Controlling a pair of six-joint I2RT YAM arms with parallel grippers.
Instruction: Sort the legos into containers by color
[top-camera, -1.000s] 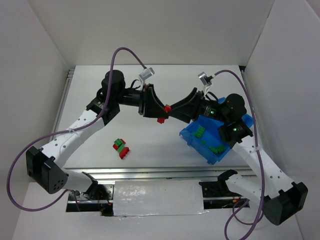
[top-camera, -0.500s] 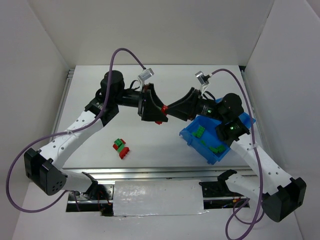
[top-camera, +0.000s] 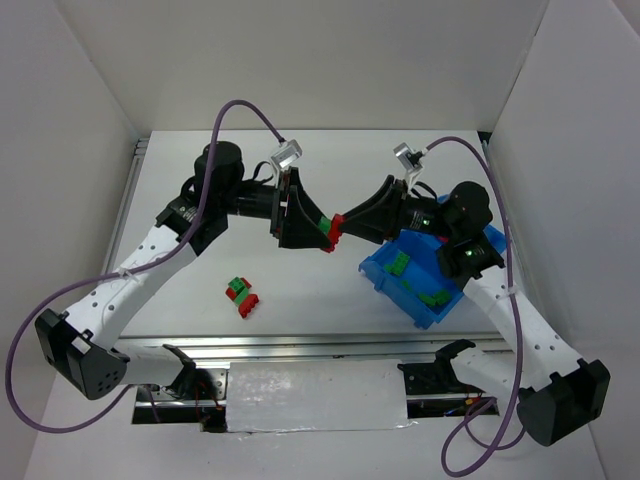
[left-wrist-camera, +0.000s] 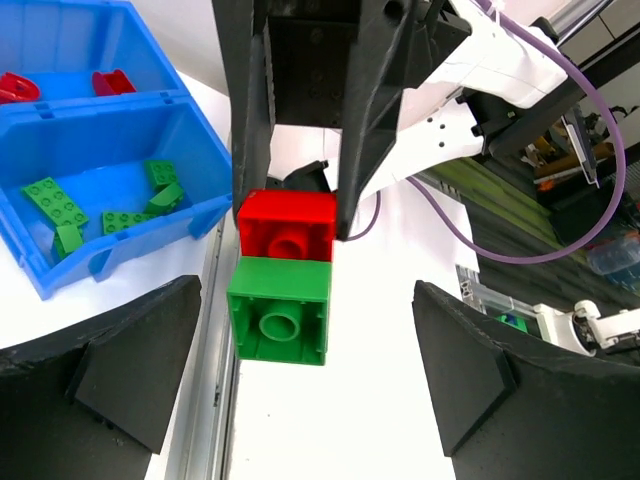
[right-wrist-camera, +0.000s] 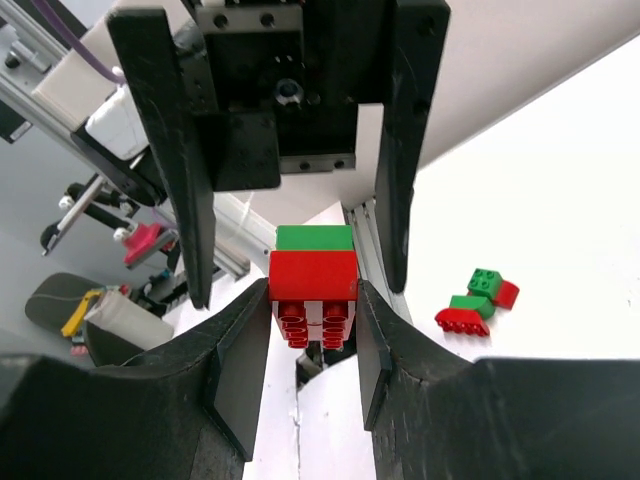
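Observation:
A red lego (right-wrist-camera: 313, 275) with a green lego (right-wrist-camera: 314, 238) stuck to its far side hangs in the air between the two arms. My right gripper (right-wrist-camera: 313, 305) is shut on the red one. In the left wrist view the green lego (left-wrist-camera: 279, 312) faces my left gripper (left-wrist-camera: 310, 385), which stands open around it without touching. The blue bin (top-camera: 378, 275) lies tilted under the right arm. One compartment holds green legos (left-wrist-camera: 100, 210), the other red legos (left-wrist-camera: 20, 85). A small heap of red and green legos (top-camera: 242, 295) lies on the table.
White walls close in the table on the left, back and right. A metal rail (top-camera: 300, 345) runs along the near edge. Both arms' cables loop above the table's back half.
My left gripper has opened and let go of the joined pair. My right gripper has shut on the red lego. Both wrists have shifted a little.

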